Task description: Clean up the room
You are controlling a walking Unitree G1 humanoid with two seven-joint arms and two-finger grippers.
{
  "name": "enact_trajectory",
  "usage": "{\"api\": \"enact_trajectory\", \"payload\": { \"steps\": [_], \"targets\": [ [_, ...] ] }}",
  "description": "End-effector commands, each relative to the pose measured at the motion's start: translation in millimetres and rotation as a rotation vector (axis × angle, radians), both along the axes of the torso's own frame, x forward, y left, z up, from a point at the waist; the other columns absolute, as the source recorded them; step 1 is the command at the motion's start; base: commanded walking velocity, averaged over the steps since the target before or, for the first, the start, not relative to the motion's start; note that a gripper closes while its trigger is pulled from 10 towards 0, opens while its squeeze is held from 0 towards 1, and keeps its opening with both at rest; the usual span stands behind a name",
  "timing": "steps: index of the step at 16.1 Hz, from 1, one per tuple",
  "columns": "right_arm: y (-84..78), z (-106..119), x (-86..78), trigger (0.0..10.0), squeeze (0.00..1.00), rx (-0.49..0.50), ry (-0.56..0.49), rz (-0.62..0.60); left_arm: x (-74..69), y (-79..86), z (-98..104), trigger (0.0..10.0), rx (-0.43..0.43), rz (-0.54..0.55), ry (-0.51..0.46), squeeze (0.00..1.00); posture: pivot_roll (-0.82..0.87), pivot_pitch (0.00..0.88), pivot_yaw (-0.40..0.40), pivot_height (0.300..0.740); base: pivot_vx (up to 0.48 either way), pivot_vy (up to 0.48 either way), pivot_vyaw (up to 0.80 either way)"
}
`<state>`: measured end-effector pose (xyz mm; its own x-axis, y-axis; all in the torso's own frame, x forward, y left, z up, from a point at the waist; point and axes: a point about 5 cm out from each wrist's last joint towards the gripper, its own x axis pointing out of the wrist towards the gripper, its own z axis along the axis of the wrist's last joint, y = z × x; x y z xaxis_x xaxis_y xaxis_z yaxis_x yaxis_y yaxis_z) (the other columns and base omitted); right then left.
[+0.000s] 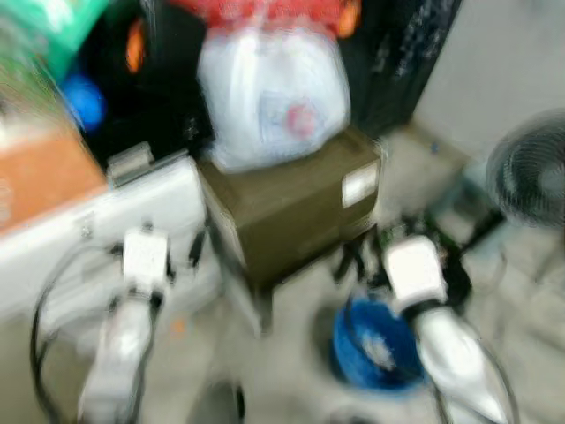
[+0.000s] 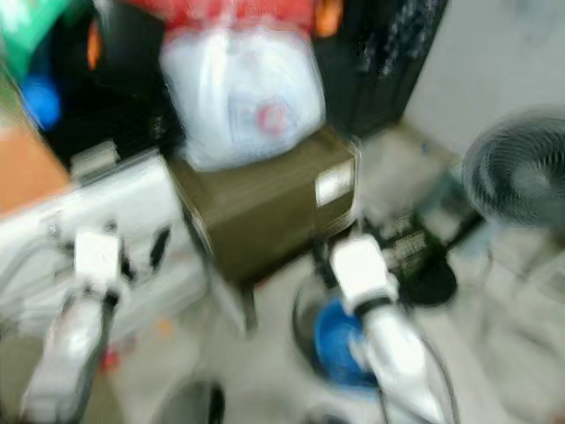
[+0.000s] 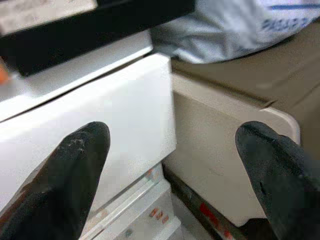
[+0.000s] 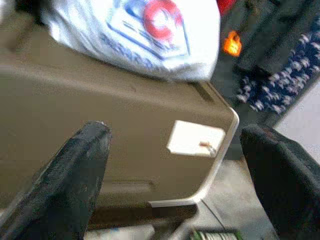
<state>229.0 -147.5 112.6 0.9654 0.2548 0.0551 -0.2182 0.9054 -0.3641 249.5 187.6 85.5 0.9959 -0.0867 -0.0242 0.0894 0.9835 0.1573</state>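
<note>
Both claws, left gripper and right gripper, hang wide open, empty. Approach step: olive box ahead, white bag atop. Next, I should steady, then select an item.

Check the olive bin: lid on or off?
On. The olive bin's lid sits flat and closed, and a full white plastic bag rests on top of it.

Head views motion-blurred, fan cut off by edge, bag print unreadable
</note>
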Motion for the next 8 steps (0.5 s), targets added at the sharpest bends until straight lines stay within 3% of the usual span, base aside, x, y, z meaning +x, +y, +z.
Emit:
{"api": "enact_trajectory", "payload": {
  "steps": [1, 3, 5, 8],
  "targets": [
    [-5.9, 3, 2.5, 10.0, 0.20, -0.013, -0.008, -0.009, 0.1, -1.7, 2, 10.0, -0.005, -0.004, -0.008, 0.00, -0.06, 0.103, -0.023, 0.740, 0.000, 0.000, 0.80],
    [-7.7, 4, 5.6, 10.0, 0.13, -0.016, -0.012, -0.009, 1.9, -0.1, 5, 10.0, 0.002, -0.010, -0.012, 0.00, -0.05, 0.107, -0.027, 0.740, 0.000, 0.000, 0.80],
    [-8.9, 5, 5.3, 10.0, 0.12, -0.017, -0.012, -0.011, -0.9, 2.0, 5, 10.0, 0.004, -0.023, -0.008, 0.00, -0.05, 0.109, -0.027, 0.740, 0.000, 0.000, 0.80],
    [-17.3, 0, -5.6, 10.0, 0.00, -0.024, 0.016, -0.032, -27.1, 12.8, -1, 10.0, 0.053, -0.030, 0.026, 0.00, -0.05, 0.123, -0.028, 0.740, 0.000, 0.000, 0.58]
  ]
}}
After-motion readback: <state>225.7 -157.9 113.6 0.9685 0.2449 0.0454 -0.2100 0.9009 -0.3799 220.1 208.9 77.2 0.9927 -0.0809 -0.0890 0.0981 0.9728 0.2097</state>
